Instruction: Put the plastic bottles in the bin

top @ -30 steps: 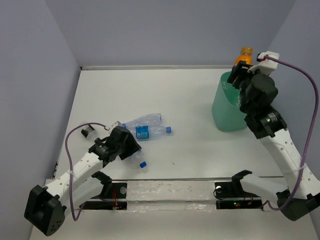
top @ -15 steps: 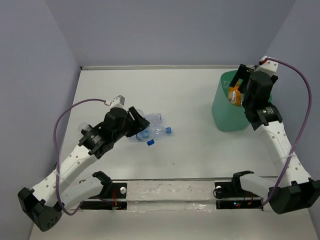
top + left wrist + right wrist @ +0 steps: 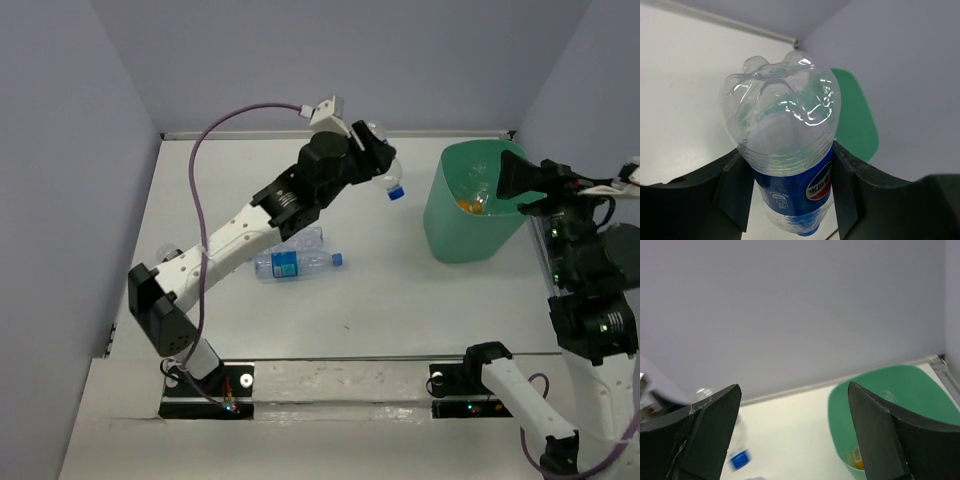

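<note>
While my left gripper (image 3: 362, 158) clamps a bottle (image 3: 782, 115) in the air, left of the bin (image 3: 458, 238), I read the right gripper (image 3: 794, 390) as spread apart and empty beside the bin. An orange bottle (image 3: 467, 206) lies inside it; other bottles (image 3: 295, 263) lie on the table (image 3: 400, 300).

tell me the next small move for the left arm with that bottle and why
Probably swing the left hand rightward until the bottle hangs over the bin. The hand grips the blue-labelled bottle in the air, left of the bin's rim and not yet above its opening. The right hand stands open at the bin's right side.
</note>
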### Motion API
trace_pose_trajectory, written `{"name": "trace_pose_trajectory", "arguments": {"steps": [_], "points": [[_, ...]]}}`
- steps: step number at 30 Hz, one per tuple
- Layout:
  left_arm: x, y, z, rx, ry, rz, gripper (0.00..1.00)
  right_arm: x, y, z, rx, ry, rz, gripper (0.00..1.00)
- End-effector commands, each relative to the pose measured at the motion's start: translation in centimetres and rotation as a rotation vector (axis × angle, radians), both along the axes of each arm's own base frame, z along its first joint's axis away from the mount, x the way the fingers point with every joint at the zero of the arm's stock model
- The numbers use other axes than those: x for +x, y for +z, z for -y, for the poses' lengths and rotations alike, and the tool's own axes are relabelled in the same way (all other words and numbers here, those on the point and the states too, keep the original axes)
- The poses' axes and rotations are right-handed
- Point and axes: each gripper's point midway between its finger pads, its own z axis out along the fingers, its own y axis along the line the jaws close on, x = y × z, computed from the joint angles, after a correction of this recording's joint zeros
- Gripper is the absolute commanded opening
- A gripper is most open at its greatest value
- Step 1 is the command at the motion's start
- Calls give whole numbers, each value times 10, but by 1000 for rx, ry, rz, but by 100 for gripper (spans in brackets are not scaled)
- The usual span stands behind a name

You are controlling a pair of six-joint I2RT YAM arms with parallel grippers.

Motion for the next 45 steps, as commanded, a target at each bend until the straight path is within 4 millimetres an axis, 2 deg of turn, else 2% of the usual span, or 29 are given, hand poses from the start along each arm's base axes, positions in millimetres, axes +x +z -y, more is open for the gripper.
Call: {"name": "trace_pose_trajectory", "arguments": {"steps": [1,5,7,8,9,10,13,14,15,16,17,18,19,20,22,23,25,29,32,33,35,37,38,39,41,42,43,44,45], "points": [[22,88,45,-107,2,229,51,-58,60,-19,37,165,207,92],[46,113,97,-136,-12,318,52,-71,64,-18,46,170,241,92],[52,116,113,-147,-30,343,52,-72,63,-21,45,188,243,92],[61,98,129,-134,-40,331,52,-73,63,-22,46,195,246,92],[59,115,134,-184,-47,371,52,-74,61,-23,54,199,250,92],[60,117,138,-198,-47,391,52,-75,62,-22,58,200,257,92],[62,115,158,-258,-63,444,54,-78,61,-31,46,249,260,92],[65,104,169,-255,-69,454,55,-79,62,-32,45,256,265,91],[61,110,175,-271,-76,473,55,-79,61,-34,41,267,262,91],[66,93,188,-250,-86,469,57,-79,60,-35,39,269,260,91],[62,104,190,-278,-100,486,58,-79,60,-34,37,268,262,91],[60,99,196,-281,-120,482,59,-80,59,-34,38,267,262,91],[53,97,204,-284,-153,488,62,-81,60,-32,39,259,267,91],[51,94,209,-286,-158,495,72,-81,59,-32,36,256,267,91],[43,95,214,-273,-166,519,84,-81,59,-30,36,247,270,91],[42,98,213,-274,-163,528,99,-80,58,-30,34,243,269,91],[40,101,212,-264,-163,540,99,-79,58,-28,33,232,271,91],[36,124,196,-235,-148,594,99,-73,54,-27,31,222,257,91],[33,155,171,-228,-134,636,99,-68,46,-38,3,271,235,91],[34,169,152,-206,-112,647,99,-64,43,-42,-16,292,221,90],[31,180,124,-146,-97,649,99,-61,33,-57,-49,371,192,89],[42,180,91,-95,-61,629,99,-53,17,-80,-86,491,141,88],[30,201,59,-92,-41,636,99,-50,11,-88,-98,538,121,87],[31,199,26,-58,-13,617,99,-42,-6,-107,-106,652,64,86],[30,179,-4,9,2,563,99,-33,-28,-128,-64,782,-12,84],[41,142,-20,78,22,493,99,-37,-28,-144,-64,905,17,83],[33,130,-29,103,17,465,99,-27,-35,-152,-27,935,8,83],[22,110,-57,147,31,429,99,-15,-67,-168,28,1013,-90,82],[9,133,-74,123,55,470,99,-11,-70,-178,14,1029,-85,82]]}}
